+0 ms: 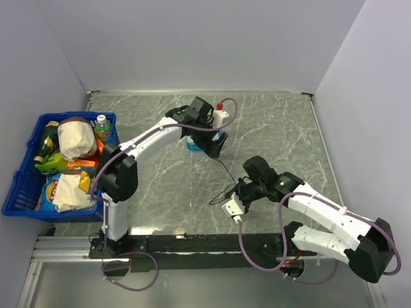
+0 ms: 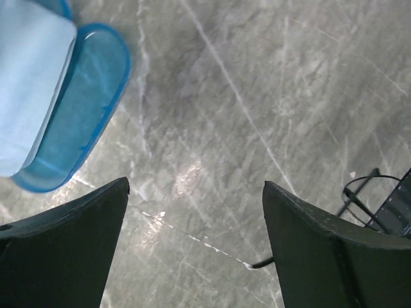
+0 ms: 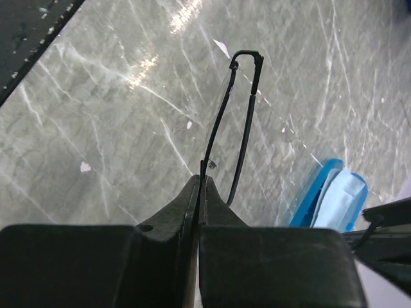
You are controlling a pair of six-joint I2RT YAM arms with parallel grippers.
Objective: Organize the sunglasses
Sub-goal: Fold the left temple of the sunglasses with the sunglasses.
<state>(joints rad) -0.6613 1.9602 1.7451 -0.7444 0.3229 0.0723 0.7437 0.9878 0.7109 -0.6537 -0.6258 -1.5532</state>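
The sunglasses (image 3: 239, 109), a thin black wire frame with slim arms, stick out past my right gripper (image 3: 202, 178), which is shut on the frame. In the top view they hang as a fine wire (image 1: 226, 173) just left of the right gripper (image 1: 239, 190), low over the table. The blue translucent case (image 2: 77, 109) lies open with a light-blue cloth (image 2: 29, 83) in it. My left gripper (image 2: 196, 186) hovers beside the case with its jaws wide apart and nothing between them. Part of the wire frame (image 2: 363, 189) shows beyond its right finger (image 2: 327, 250).
A blue basket (image 1: 26, 186) with bottles and snack bags stands at the table's left edge. Grey walls close in the back and both sides. The case (image 1: 192, 144) sits mid-table under the left arm.
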